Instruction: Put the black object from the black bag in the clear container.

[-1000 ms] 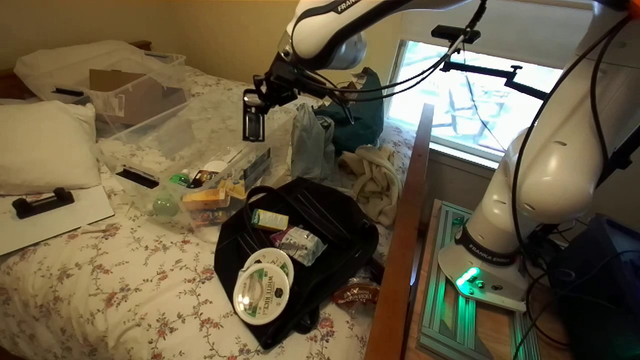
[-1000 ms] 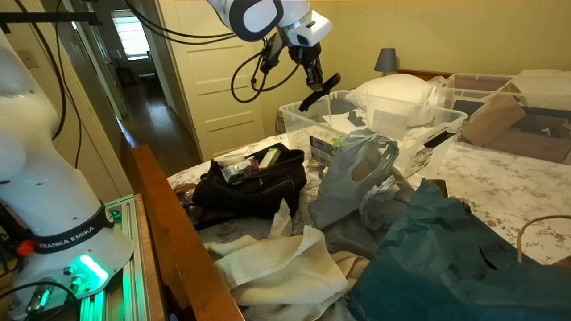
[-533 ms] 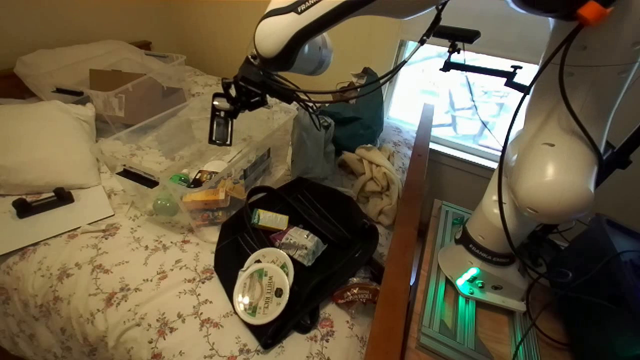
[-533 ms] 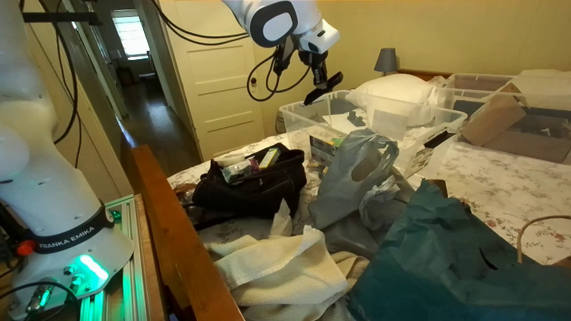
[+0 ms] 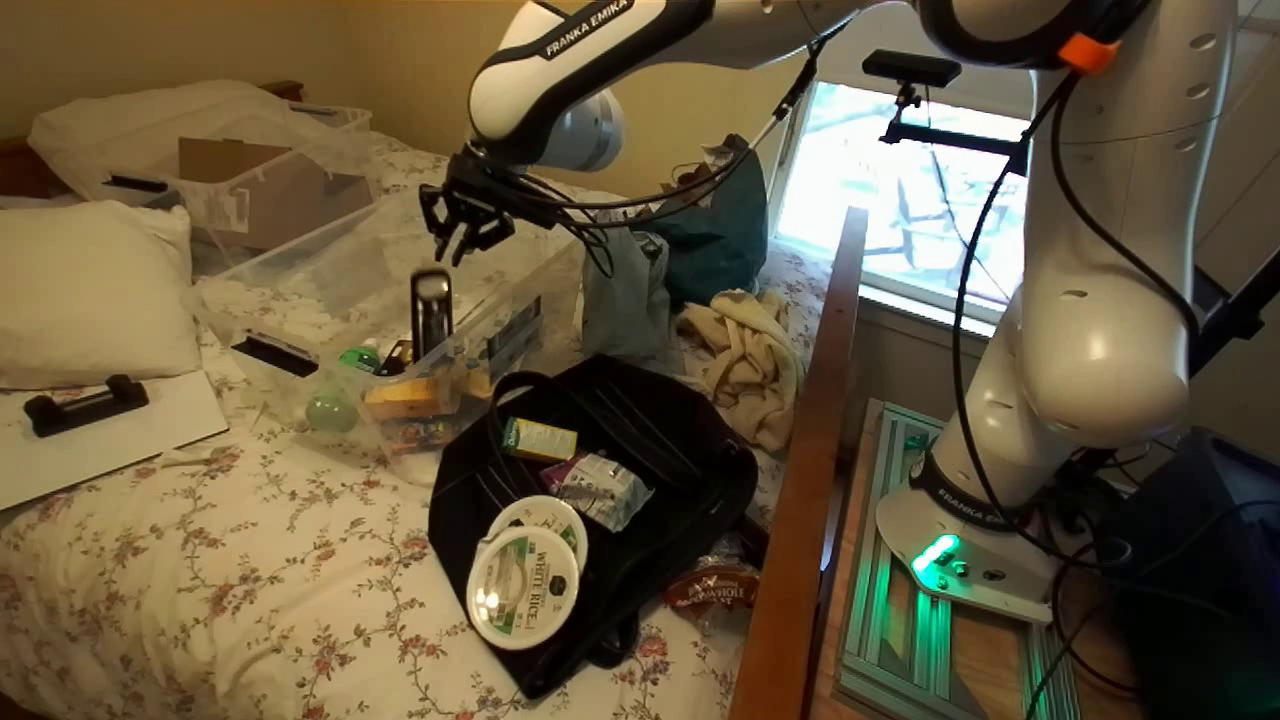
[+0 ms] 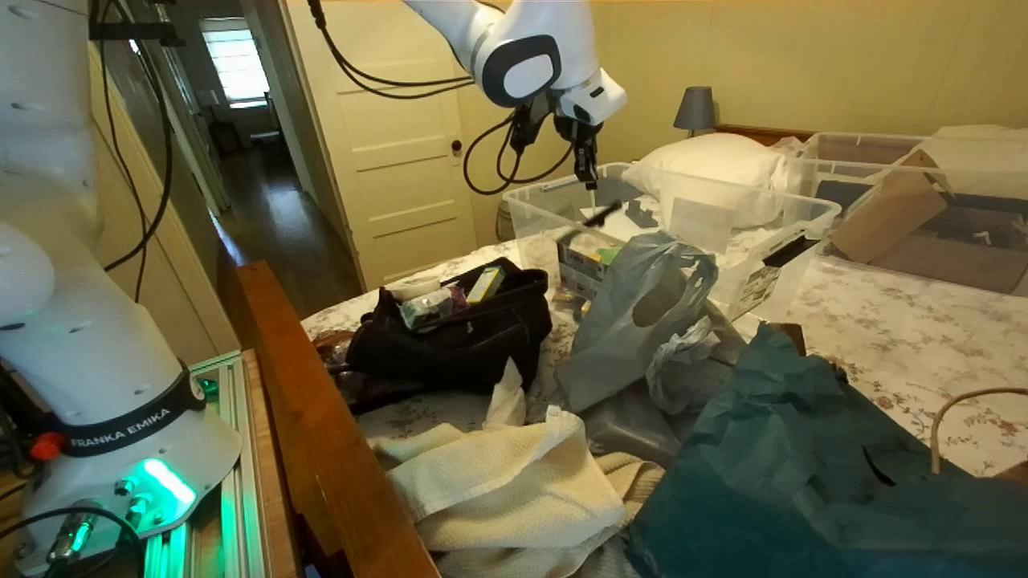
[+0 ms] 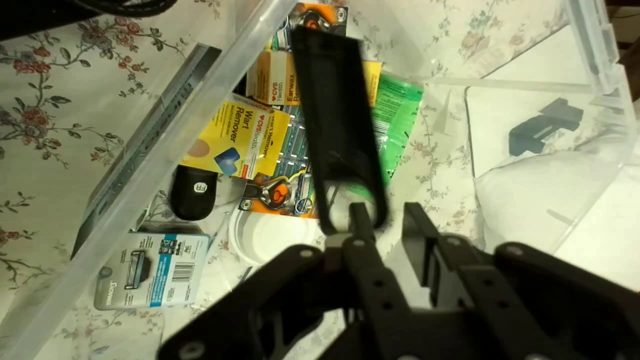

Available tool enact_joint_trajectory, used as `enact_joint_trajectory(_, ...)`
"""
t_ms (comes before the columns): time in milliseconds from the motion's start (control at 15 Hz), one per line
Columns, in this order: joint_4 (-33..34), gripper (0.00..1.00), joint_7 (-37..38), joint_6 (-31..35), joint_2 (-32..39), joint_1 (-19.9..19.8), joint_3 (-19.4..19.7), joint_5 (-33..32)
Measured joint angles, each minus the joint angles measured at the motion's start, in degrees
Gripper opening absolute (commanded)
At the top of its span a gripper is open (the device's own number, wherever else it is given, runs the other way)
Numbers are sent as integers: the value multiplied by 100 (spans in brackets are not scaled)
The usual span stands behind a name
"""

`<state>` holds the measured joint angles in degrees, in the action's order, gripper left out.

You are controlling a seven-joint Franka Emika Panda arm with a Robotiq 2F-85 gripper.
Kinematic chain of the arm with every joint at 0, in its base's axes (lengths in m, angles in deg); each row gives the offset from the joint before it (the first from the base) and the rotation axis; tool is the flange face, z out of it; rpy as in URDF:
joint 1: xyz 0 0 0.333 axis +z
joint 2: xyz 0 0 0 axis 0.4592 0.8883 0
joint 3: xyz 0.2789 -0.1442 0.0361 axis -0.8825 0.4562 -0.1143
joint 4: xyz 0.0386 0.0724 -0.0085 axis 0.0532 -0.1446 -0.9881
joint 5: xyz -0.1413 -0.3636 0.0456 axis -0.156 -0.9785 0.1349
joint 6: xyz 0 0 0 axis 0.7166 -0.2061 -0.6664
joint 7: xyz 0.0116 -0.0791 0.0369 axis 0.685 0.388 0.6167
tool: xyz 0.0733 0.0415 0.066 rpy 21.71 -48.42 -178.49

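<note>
Nearest, you have the robot's base (image 5: 980, 550) just beside the wooden rail (image 5: 810, 470) along the near edge of the bed (image 5: 250, 580) that serves as your table. Past that edge, toward the corner on the side of the door (image 6: 401, 160), lies the black bag (image 5: 655, 535), bearing round white tubs (image 5: 522, 585), a yellow-and-green box (image 5: 540, 440) and a shiny packet (image 5: 600, 490). A cream cloth (image 6: 506, 498) lies by the same edge; a teal bag (image 6: 771, 498) sits toward the corner by the window (image 5: 920, 190). Farther in, beside a grey plastic bag (image 6: 634, 329), stands the clear container (image 7: 147, 177). Over it your gripper (image 7: 389, 217) hangs with its fingers (image 7: 419, 222) parted, a narrow gap between them. The black object (image 7: 340, 110) is just below the fingertips and apart from them, inside the container's walls, over yellow boxes (image 7: 235, 140) and a green packet (image 7: 400, 120). Toward the far edge you have a pillow (image 5: 90, 290); beyond that edge, a grey lamp (image 6: 695, 108).

Much of the black bag's inside is hidden. The teal bag is cut off at the bottom of an exterior view, and the arm (image 5: 600, 70) runs out at the top of both exterior views. You cannot make out what the black object is, nor whether its lower end touches the boxes; it covers part of a label reading "Earwax".
</note>
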<state>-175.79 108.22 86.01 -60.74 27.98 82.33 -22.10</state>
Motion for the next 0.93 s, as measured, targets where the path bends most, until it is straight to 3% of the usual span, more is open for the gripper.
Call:
enact_joint_trajectory(400,247,96,-16,-856,-72,28,38,-66)
enact_joint_trajectory(667,14,100,-134,-1151,-437,124,174,-583)
enact_joint_trajectory(933,-524,100,-863,-1143,-904,119,222,-1104)
